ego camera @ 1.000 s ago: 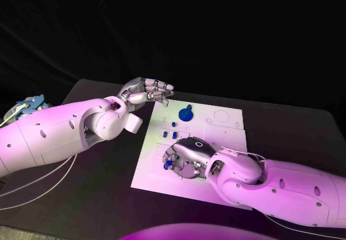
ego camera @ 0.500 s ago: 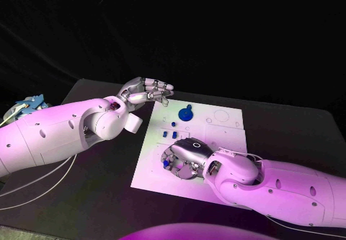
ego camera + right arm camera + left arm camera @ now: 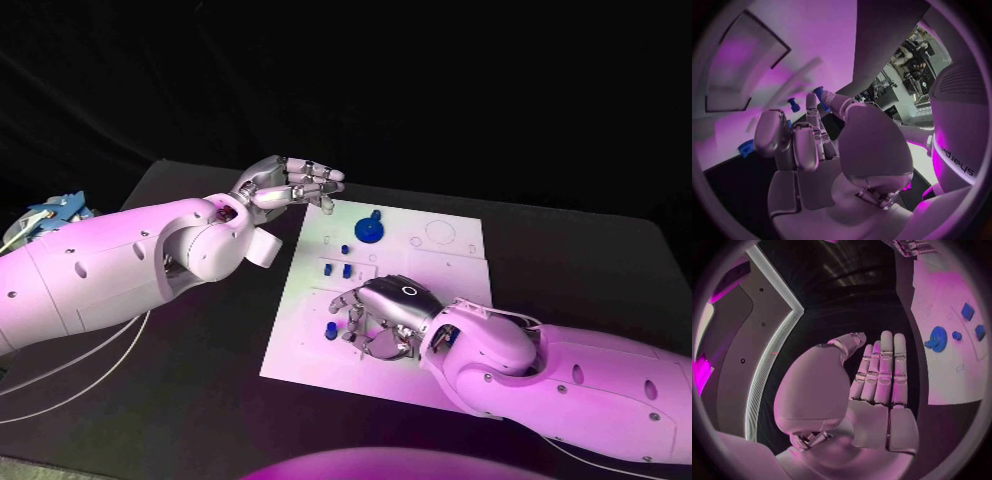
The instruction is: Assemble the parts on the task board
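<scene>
The white task board (image 3: pixel 447 265) lies in the middle of the table. A round blue part (image 3: pixel 371 230) sits near its far edge, and three small blue parts (image 3: pixel 338 268) lie just nearer. My right hand (image 3: pixel 384 316) is bent down over the board's near left area, its fingertips beside another small blue part (image 3: pixel 332 330); whether they grip it is hidden. In the right wrist view, blue pegs (image 3: pixel 792 105) stand close to the curled fingers (image 3: pixel 801 145). My left hand (image 3: pixel 296 182) hovers over the board's far left corner, fingers straight and together (image 3: pixel 882 370), holding nothing. The left wrist view shows the round blue part (image 3: pixel 937 338).
The black table (image 3: pixel 188 330) extends to the left of the board. White cables (image 3: pixel 80 370) trail under my left arm, and a blue and yellow fitting (image 3: pixel 51 213) sits at the far left edge.
My right hand has stayed about where it was over the board. The left hand has stayed where it was.
</scene>
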Controlling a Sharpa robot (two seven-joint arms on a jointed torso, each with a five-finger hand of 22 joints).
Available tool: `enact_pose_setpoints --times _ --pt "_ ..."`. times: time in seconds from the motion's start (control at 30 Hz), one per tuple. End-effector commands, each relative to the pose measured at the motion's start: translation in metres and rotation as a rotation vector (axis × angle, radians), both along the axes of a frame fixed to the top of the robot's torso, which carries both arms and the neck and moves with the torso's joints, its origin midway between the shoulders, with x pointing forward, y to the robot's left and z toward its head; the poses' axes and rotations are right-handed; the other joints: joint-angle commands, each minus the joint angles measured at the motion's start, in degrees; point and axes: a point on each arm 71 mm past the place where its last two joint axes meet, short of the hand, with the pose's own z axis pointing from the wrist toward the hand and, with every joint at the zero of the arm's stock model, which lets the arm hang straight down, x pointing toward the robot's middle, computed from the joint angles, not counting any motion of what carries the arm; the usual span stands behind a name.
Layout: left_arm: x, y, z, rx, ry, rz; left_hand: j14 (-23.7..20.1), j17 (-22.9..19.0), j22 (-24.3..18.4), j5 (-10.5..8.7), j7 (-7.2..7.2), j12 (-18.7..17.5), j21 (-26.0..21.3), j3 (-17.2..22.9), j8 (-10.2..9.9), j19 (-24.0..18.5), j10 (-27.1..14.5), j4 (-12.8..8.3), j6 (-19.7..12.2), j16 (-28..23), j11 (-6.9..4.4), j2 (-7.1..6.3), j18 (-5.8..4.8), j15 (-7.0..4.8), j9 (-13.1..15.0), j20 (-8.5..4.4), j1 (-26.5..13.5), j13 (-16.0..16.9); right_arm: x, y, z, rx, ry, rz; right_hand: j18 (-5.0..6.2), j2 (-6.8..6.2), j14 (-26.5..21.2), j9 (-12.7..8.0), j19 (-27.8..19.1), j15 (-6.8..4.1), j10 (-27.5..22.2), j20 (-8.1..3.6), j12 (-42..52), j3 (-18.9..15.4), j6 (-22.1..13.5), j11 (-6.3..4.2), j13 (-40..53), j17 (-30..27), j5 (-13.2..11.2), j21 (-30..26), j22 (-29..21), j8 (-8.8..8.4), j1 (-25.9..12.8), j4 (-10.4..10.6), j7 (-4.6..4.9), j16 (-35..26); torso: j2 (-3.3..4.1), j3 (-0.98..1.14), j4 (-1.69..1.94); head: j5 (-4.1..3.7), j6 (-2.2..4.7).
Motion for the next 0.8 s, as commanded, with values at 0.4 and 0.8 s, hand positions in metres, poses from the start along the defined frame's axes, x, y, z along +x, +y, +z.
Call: enact_pose_setpoints --times 0.4,0.8 --pt "-0.001 0.000 0.000 -0.008 0.002 -0.013 -0.20 0.14 0.12 0.07 0.48 0.13 -0.21 -0.24 -0.19 -0.40 -0.37 -0.21 0.00 -0.24 -0.11 0.51 0.62 0.34 -0.09 -0.05 0.12 0.04 0.020 -0.075 0.034 0.258 0.212 -0.235 -0.77 -0.29 1.95 1.36 0.96 -0.24 4.27 0.04 4.89 -3.16 5.57 -0.19 4.99 1.73 2.62 1.41 6.38 3.84 -0.92 0.92 0.02 1.19 -0.25 -0.05 -0.12 -3.27 0.77" --pt "-0.002 0.002 -0.001 -0.006 0.007 -0.012 -0.20 0.19 0.14 0.06 0.47 0.17 -0.20 -0.29 -0.17 -0.43 -0.36 -0.21 0.03 -0.29 -0.10 0.51 0.61 0.35 -0.10 -0.04 0.08 0.05 0.019 -0.165 0.024 0.126 0.406 -0.484 -1.69 1.19 2.96 11.15 3.21 -1.71 -1.05 -1.29 30.03 -13.25 2.49 -1.93 31.86 6.08 7.14 5.82 9.00 16.63 -4.81 8.21 -2.15 3.50 -0.96 -0.12 -1.08 -7.88 -0.08"
